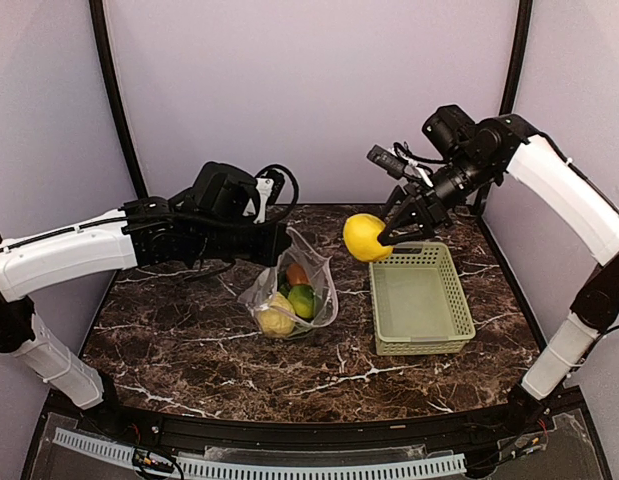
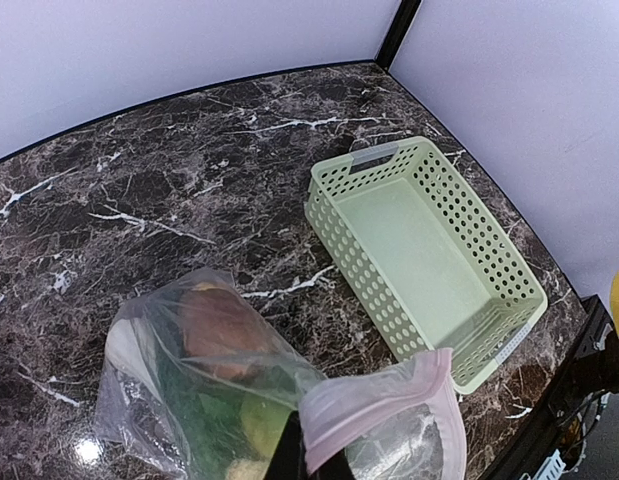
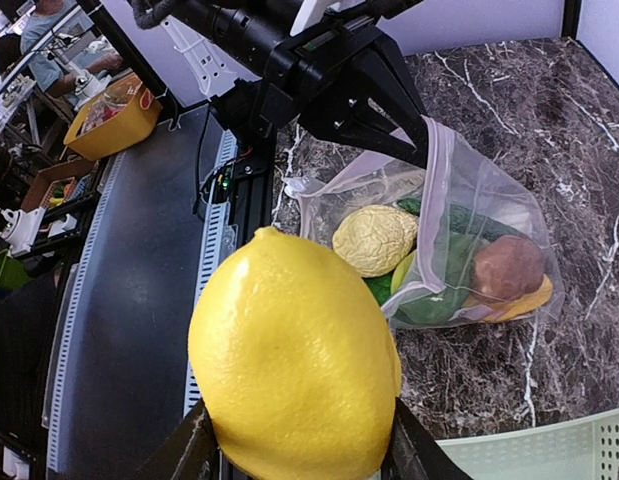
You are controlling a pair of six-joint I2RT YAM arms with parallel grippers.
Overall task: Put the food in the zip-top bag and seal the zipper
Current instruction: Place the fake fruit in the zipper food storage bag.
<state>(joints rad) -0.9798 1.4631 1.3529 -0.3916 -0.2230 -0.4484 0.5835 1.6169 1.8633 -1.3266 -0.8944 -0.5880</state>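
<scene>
The clear zip-top bag [image 1: 319,268] stands on the marble table with its mouth held up and open. My left gripper [image 1: 279,243] is shut on the bag's mouth edge, on the pinkish zipper [image 2: 389,390]. Its fingertips [image 2: 289,455] show at the bottom of the left wrist view. Inside the bag lie an orange fruit [image 1: 297,273], a green lime [image 1: 303,300], a tan bumpy lump [image 3: 374,240] and a long green vegetable [image 3: 459,225]. My right gripper [image 1: 389,235] is shut on the yellow lemon [image 3: 294,360], in the air to the right of the bag and above the basket's far left corner.
The light green slotted basket [image 1: 419,295] stands empty to the right of the bag, close to it. The left arm [image 3: 319,60] reaches in above the bag's mouth. The table's near edge carries a grey cable rail [image 1: 259,465]. Purple walls close the back and sides.
</scene>
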